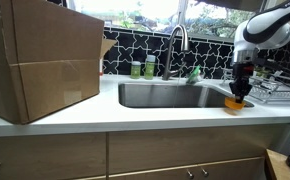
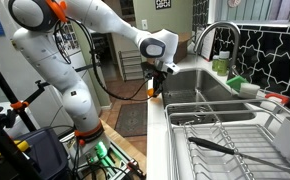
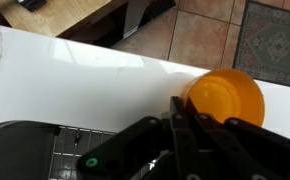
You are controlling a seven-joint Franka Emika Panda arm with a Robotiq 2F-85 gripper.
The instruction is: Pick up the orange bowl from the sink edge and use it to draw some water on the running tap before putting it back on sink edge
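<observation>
The orange bowl (image 3: 225,95) rests on the sink edge (image 3: 85,70), just beside the steel basin (image 1: 170,95). The gripper (image 3: 181,112) stands over it, fingers drawn together and pinching its rim. The bowl's inside shows plain orange; whether it holds water cannot be told. The running tap (image 1: 177,42) arches behind the basin.

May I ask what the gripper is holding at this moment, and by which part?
The gripper appears to pinch the orange bowl by its rim.
</observation>
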